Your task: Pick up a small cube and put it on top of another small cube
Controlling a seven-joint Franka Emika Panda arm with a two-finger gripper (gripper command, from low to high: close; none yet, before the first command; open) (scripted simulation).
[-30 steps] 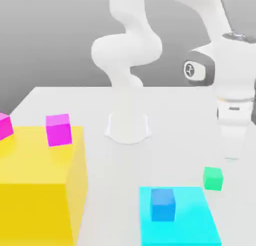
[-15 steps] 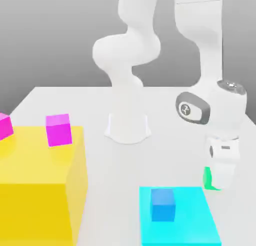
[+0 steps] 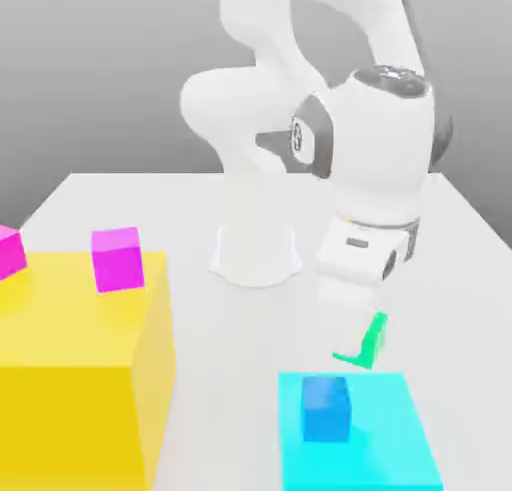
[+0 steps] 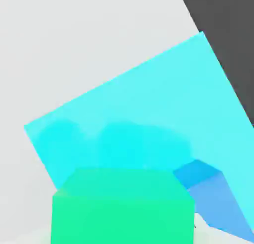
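The small green cube (image 3: 370,342) hangs tilted well above the table, with my gripper (image 3: 357,331) shut on it. It is high above the flat cyan platform (image 3: 390,449). A blue cube (image 3: 326,408) sits on that platform, below the green cube and slightly to the exterior view's left. In the hand view the green cube (image 4: 124,210) sits close between my fingers, with the cyan platform (image 4: 139,99) and the blue cube (image 4: 211,193) beyond it.
A large yellow block (image 3: 80,369) stands at the exterior view's left with two magenta cubes on it, one (image 3: 117,258) near its back right corner and one (image 3: 8,250) at the frame edge. The arm's white base (image 3: 256,254) stands at the table's middle back.
My gripper came down onto the green cube and shut on it. It then lifted the cube and carried it toward the exterior view's left, tilting it, while the arm swung round.
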